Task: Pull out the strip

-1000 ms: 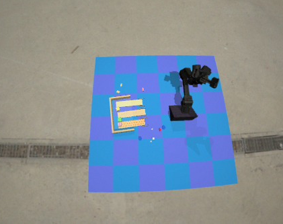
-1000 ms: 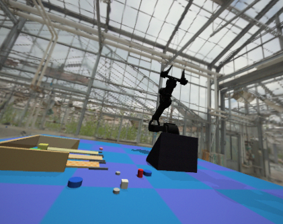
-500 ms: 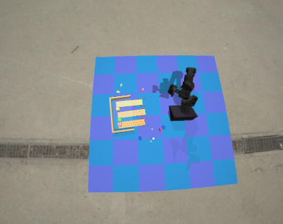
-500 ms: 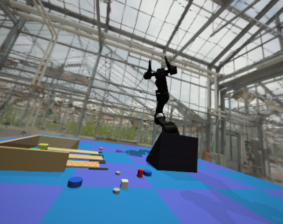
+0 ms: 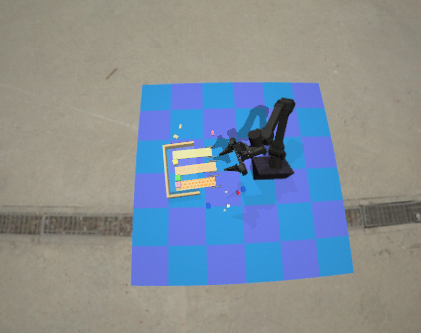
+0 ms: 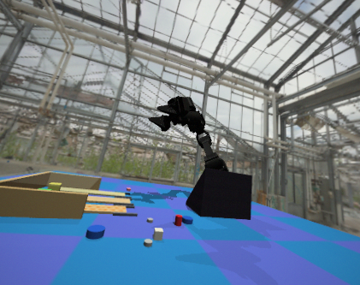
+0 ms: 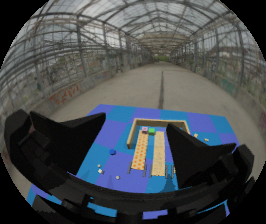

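Observation:
Three strips lie side by side: pale yellow (image 5: 193, 153) (image 6: 94, 191), plain peach (image 5: 195, 168) (image 6: 111, 199) (image 7: 159, 152) and orange dotted (image 5: 198, 183) (image 6: 105, 208) (image 7: 139, 152). A pink cube (image 5: 177, 184) (image 7: 144, 130) is at the dotted strip's far end. A green cube (image 5: 178, 177) (image 7: 151, 131) is beside it, towards the peach strip. A yellow cube (image 5: 175, 161) (image 6: 55, 186) is near the pale strip's far end. No label is readable; what each cube rests on is unclear. My gripper (image 5: 222, 162) (image 6: 153, 113) (image 7: 137, 121) is open and empty, high above the floor by the strips' near ends.
A wooden three-sided wall (image 5: 166, 172) (image 6: 37, 202) (image 7: 163, 120) surrounds the strips, open towards the arm. Dark prongs stick out at the near ends. Blue discs (image 5: 208, 205) (image 6: 96, 232), a red cylinder (image 5: 238, 192) (image 6: 179, 220) and a white cube (image 6: 158, 234) lie outside it.

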`<state>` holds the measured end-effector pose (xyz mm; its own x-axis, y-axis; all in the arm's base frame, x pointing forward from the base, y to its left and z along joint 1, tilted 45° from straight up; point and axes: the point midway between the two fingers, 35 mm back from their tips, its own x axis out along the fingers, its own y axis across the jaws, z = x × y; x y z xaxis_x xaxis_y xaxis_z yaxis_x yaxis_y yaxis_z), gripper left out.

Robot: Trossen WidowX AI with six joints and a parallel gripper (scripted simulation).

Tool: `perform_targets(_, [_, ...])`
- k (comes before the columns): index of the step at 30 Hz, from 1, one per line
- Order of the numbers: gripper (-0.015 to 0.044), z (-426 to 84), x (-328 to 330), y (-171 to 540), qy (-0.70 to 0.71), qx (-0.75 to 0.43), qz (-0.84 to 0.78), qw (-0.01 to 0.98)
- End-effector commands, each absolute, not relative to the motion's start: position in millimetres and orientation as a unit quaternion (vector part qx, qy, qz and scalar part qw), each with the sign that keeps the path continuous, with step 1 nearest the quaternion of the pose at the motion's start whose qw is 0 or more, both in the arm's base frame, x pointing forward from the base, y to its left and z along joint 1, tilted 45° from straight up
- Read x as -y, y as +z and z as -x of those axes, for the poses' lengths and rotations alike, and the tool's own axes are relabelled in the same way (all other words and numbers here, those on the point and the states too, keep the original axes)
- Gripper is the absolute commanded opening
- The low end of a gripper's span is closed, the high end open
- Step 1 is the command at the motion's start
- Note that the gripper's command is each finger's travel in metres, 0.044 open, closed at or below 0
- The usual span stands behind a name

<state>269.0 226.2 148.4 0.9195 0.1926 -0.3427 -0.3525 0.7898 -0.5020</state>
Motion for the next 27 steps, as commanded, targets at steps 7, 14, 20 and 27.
perform_targets(7, [0.04,-298.7,-129.2,99.8,-0.062,-0.234,0.377,0.894])
perform_targets(14, [0.04,-298.7,-129.2,99.8,-0.062,-0.234,0.377,0.894])
perform_targets(20, [0.04,-298.7,-129.2,99.8,-0.062,-0.234,0.377,0.894])
perform_targets(27, [0.0348,-301.0,-130.5,98.3,-0.062,-0.239,0.375,0.894])
